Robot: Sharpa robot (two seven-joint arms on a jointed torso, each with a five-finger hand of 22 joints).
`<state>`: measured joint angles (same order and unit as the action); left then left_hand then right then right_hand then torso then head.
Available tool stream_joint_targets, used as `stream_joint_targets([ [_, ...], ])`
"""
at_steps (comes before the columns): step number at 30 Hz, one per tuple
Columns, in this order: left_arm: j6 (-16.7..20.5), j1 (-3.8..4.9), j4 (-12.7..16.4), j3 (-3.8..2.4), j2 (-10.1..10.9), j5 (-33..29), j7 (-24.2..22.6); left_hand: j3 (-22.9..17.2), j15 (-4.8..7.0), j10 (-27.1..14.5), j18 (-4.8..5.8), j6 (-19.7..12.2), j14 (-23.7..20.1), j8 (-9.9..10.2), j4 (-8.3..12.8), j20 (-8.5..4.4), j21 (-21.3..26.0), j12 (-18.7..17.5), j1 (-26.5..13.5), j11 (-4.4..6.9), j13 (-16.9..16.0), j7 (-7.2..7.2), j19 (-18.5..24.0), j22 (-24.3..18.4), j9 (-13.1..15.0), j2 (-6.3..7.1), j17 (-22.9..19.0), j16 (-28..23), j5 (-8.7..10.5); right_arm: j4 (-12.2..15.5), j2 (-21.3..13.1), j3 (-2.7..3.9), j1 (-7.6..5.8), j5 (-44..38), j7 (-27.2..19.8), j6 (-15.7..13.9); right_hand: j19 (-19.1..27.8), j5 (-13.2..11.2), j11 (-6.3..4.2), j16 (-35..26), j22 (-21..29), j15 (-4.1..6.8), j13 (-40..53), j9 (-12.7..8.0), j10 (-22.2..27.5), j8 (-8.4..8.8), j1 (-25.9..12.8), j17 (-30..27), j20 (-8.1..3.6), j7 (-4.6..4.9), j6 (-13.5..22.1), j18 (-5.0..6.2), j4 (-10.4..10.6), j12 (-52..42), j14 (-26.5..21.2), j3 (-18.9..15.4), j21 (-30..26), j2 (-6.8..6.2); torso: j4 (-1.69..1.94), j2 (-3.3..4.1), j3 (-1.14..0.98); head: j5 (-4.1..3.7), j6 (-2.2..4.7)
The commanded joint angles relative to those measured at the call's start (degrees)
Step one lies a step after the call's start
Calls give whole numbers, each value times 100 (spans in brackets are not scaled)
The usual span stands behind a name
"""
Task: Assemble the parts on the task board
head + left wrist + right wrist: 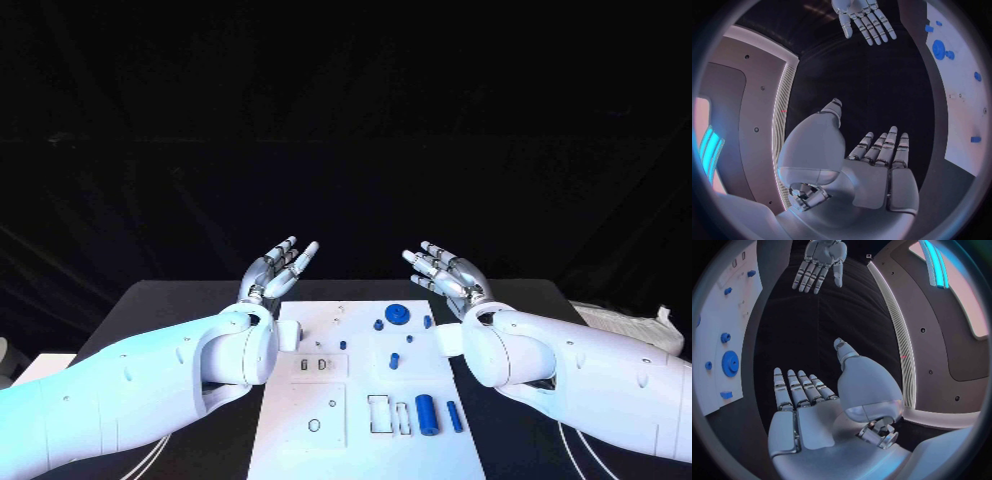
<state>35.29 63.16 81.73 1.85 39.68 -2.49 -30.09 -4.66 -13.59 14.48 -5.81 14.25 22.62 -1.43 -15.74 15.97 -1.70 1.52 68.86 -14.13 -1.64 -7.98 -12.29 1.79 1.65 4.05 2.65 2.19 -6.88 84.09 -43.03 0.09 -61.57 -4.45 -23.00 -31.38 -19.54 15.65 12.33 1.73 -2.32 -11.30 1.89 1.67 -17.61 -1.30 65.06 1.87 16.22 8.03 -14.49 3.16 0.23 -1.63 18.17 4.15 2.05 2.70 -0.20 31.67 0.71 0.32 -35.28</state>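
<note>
The white task board (289, 440) lies lengthwise in the middle of the black table. Blue parts sit on it: a large gear (397, 316) near the far end, small pegs (394, 360) below it, and two cylinders (426, 410) lying near the front right. My left hand (277, 268) hovers over the board's far left corner, fingers straight and spread, holding nothing. My right hand (444, 270) mirrors it at the far right corner, also empty. The left wrist view has my left hand (873, 170), the right hand (862, 17) and the gear (939, 49). The right wrist view has my right hand (811, 410) and the gear (729, 363).
A crumpled white object (635, 325) lies at the table's right edge, behind my right arm. Both forearms flank the board's long sides. Rectangular and round recesses (379, 413) mark the board's front half. A black backdrop hangs beyond the table's far edge.
</note>
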Motion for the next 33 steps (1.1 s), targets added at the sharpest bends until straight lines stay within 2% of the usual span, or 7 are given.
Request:
stream_joint_targets([
  [1,-404,12,-8,-3,-14,-79,-178,-19,-65,199,-73,189,321,-51,-71,84,-66,42,314,-85,-29,-865,-144,32,27,-33,43,81,-52,-74,27,6,-19,-494,416,985,-735,68,99,105,-93,-83,61,55,-708,-98,510,64,44,724,-524,250,-206,-112,764,66,191,79,0,1,1,0,1],
  [7,-404,12,-8,-3,-14,-79,-178,-22,2,1425,-131,1151,1949,-235,36,75,-378,233,494,-99,-124,-889,-1111,183,125,-219,232,471,-82,-129,44,7,-32,-576,502,1177,-1787,34,134,384,-194,-90,163,156,-2392,-270,853,180,45,774,-1719,529,-492,-343,2710,162,460,128,0,1,1,0,1],
  [8,-551,14,-27,-2,159,-167,-375,-9,38,1693,-167,1372,2085,-273,64,72,-468,264,520,-72,-138,-882,-1399,223,142,-249,239,509,-83,-287,-41,8,-67,-1410,330,583,-1955,36,102,405,-202,-54,174,166,-2749,-290,899,181,46,741,-1959,566,-538,-377,2956,177,503,132,5,43,11,-50,-18],
  [10,-605,14,-44,-2,190,-213,-436,-13,264,3209,-366,2455,2761,-520,157,49,-979,566,631,73,-270,-831,-2816,451,256,-375,325,775,-73,-308,-62,9,-70,-1626,293,500,-2256,28,14,415,-217,29,181,188,-3238,-334,989,177,44,666,-2490,655,-631,-427,3211,236,597,151,13,54,13,-53,-8],
  [13,-693,15,-27,-1,231,-308,-483,-36,460,3697,-483,3329,3471,-681,276,-51,-1274,668,811,223,-248,-707,-3535,532,301,-531,401,994,-76,-319,-89,11,-72,-1776,257,436,-2369,24,-40,367,-197,75,169,185,-3438,-315,1053,172,42,617,-2878,702,-719,-384,3379,324,623,165,20,68,21,-61,3],
  [26,-1093,25,409,-1,591,-389,-161,-185,747,4666,-485,4046,4237,-735,905,-332,-1326,634,1524,520,-217,-429,-4214,419,222,-487,476,965,-12,-373,-191,38,-208,-3346,319,655,-3384,-88,-289,407,-222,407,161,211,-4308,-258,1062,183,-259,423,-4075,751,-963,-234,4496,875,1002,8,1,243,-13,-121,-8],
  [33,-1288,42,993,-1,960,-380,-13,-169,799,4832,-480,4163,4413,-705,921,-388,-1348,548,1480,558,-211,-400,-4367,401,215,-416,546,962,7,-437,-222,76,-356,-5150,776,908,-4314,-150,-510,566,-361,731,185,234,-4969,-290,1063,272,-660,283,-4427,735,-1104,-269,5365,1228,1464,-256,-16,497,-2,-140,51],
])
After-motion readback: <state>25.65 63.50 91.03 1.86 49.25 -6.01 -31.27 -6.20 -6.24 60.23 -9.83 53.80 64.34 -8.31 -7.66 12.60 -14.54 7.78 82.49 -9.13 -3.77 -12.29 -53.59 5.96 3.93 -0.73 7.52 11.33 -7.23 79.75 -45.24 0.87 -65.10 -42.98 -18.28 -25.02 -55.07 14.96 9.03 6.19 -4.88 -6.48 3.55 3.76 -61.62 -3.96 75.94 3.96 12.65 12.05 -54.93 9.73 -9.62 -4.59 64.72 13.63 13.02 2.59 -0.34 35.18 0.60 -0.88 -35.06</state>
